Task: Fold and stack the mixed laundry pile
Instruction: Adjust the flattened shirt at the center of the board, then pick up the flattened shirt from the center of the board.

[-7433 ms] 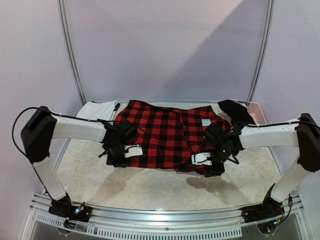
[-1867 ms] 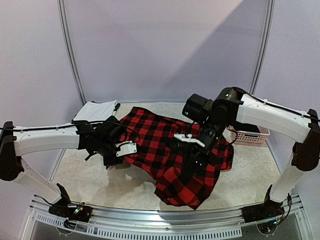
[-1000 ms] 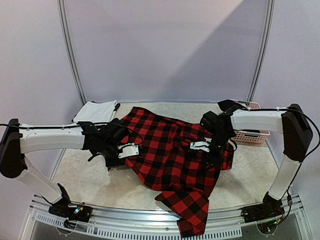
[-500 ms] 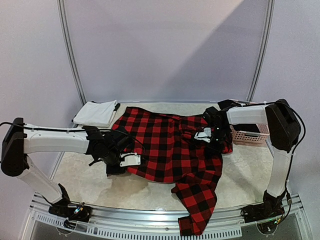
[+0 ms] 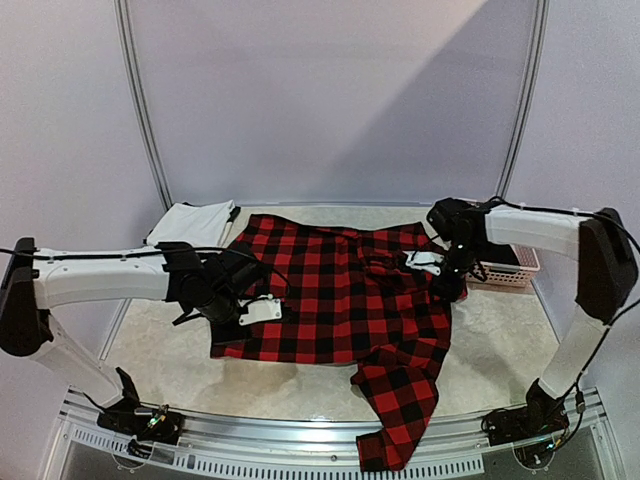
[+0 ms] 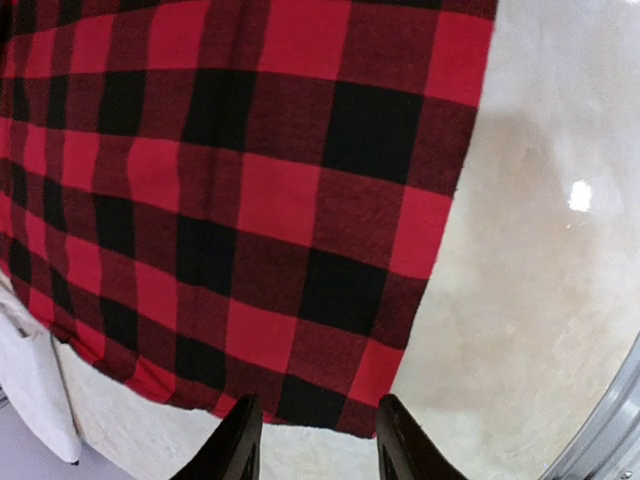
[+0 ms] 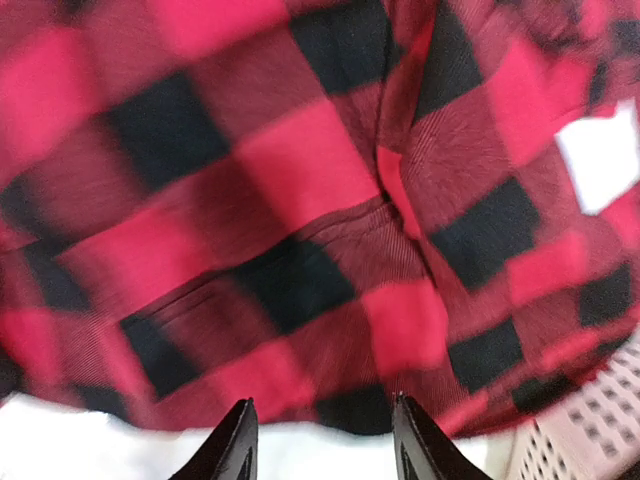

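Though blurred, shirt (image 5: 330, 290) seemingly lies crosswise.

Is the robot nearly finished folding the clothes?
Not nearly. Done: one white folded cloth sits at the far-left corner. In hand: nothing; the left hand and right hand hover open at the red-and-black checked flannel shirt, spread flat. Left: fold it, sleeve included, then stack.
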